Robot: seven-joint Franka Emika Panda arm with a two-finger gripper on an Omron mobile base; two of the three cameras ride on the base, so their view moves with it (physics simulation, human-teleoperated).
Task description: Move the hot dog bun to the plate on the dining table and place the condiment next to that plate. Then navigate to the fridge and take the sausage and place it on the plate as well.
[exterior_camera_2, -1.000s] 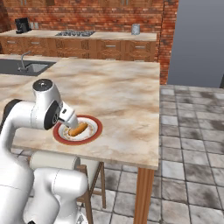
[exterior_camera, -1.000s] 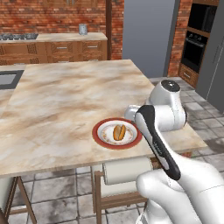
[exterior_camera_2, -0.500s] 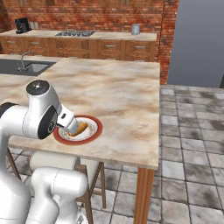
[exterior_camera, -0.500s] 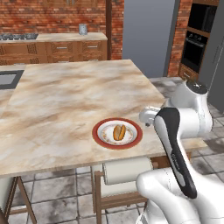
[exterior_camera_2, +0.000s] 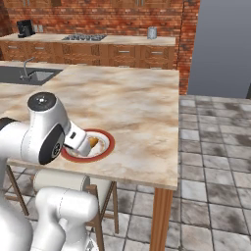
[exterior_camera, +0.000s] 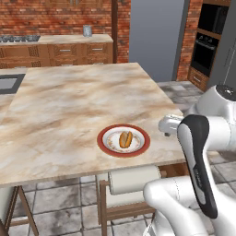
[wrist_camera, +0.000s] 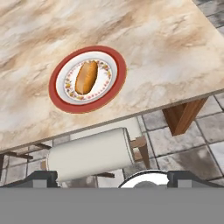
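The hot dog bun (wrist_camera: 86, 77) lies in the middle of the plate (wrist_camera: 114, 82), which sits on the dining table (wrist_camera: 166, 52) near its edge, at about 11 o'clock in the hand view. The gripper (wrist_camera: 111, 177) hangs off the table's edge, fingers spread wide, holding nothing

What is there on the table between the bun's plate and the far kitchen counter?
Nothing: in the left base view, bare marble of the dining table stretches from the plate, holding the hot dog bun, toward the counter.
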